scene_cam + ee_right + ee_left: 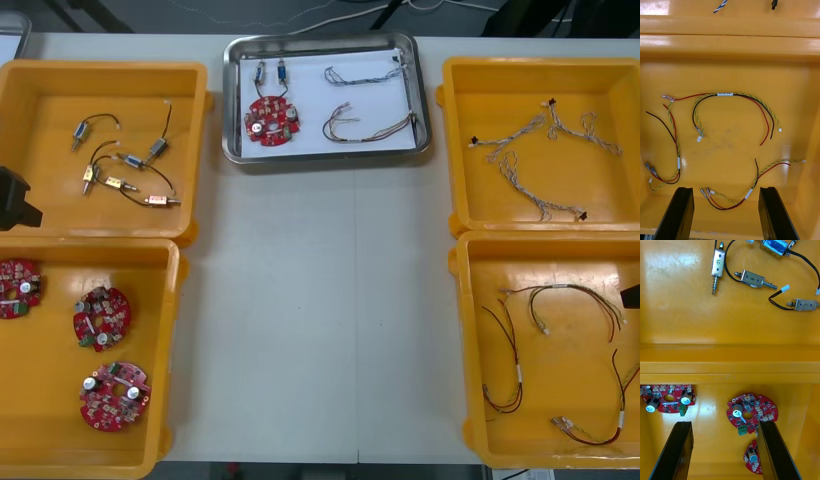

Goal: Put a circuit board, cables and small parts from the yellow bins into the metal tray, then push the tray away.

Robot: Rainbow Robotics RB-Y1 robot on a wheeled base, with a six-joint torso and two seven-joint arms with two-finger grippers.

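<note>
Metal tray [232, 100] sits between the two far bins, white inside, loaded. It holds one round red circuit board [272, 120] flat in the near-left corner. Two small metal parts [270, 72] lie side by side just beyond it, and two tray cables [380, 130] are strung across the right half.

Left far bin [190, 80]: loose metal parts [125, 170] with black leads, scattered (labels 5, 6, 2 readable up close).
Left near bin [165, 330]: three spare boards [102, 318], flat, apart.
Right far bin [455, 120]: blue-white twisted cables [530, 160], tangled.
Right near bin [470, 350]: red, black and yellow cables [560, 292], loosely curled.
</note>
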